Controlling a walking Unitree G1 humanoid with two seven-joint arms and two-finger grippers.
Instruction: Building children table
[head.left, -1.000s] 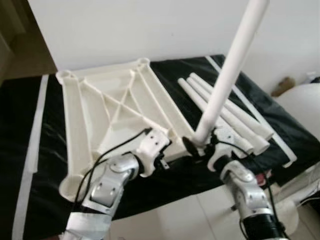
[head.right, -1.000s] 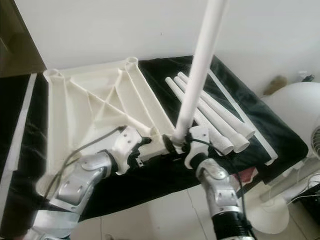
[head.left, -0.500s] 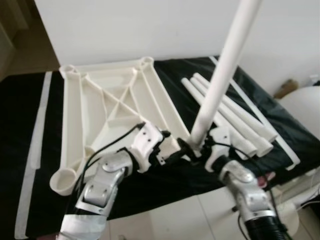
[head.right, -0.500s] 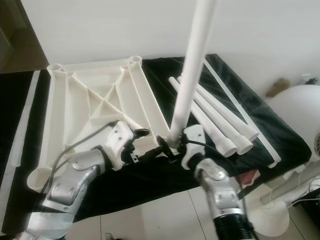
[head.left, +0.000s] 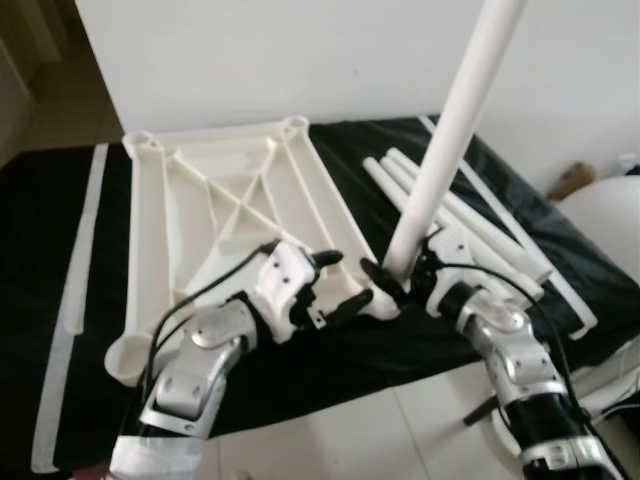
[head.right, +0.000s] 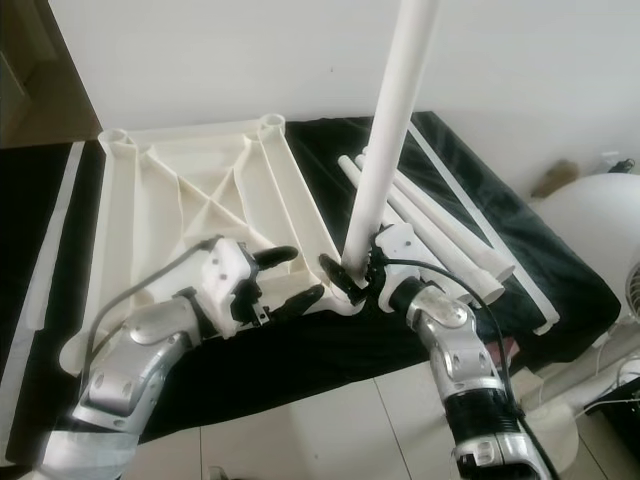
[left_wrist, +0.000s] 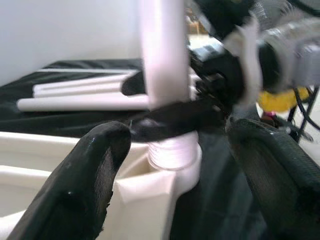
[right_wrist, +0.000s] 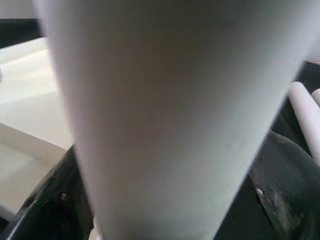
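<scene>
The white tabletop (head.left: 200, 200) lies underside up on a black cloth. My right gripper (head.left: 385, 282) is shut on a white leg (head.left: 450, 130) near its lower end. The leg stands almost upright, and its threaded end sits in the near right corner socket (left_wrist: 172, 155). Just left of that corner my left gripper (head.left: 340, 282) is open, its two fingers (left_wrist: 95, 165) spread either side of the socket with nothing held. In the right wrist view the leg (right_wrist: 165, 125) sits between the dark fingers. Three loose legs (head.left: 470, 225) lie side by side on the cloth to the right.
A long white strip (head.left: 75, 290) lies on the cloth at the left and another (head.left: 520, 240) beyond the loose legs. A white round object (head.left: 610, 210) stands at the right edge. A white fan base (head.right: 545, 430) rests on the tiled floor below the cloth's front edge.
My left gripper's fingers have spread open beside the corner socket. The right gripper still holds the leg upright at the corner. The camera has shifted slightly.
</scene>
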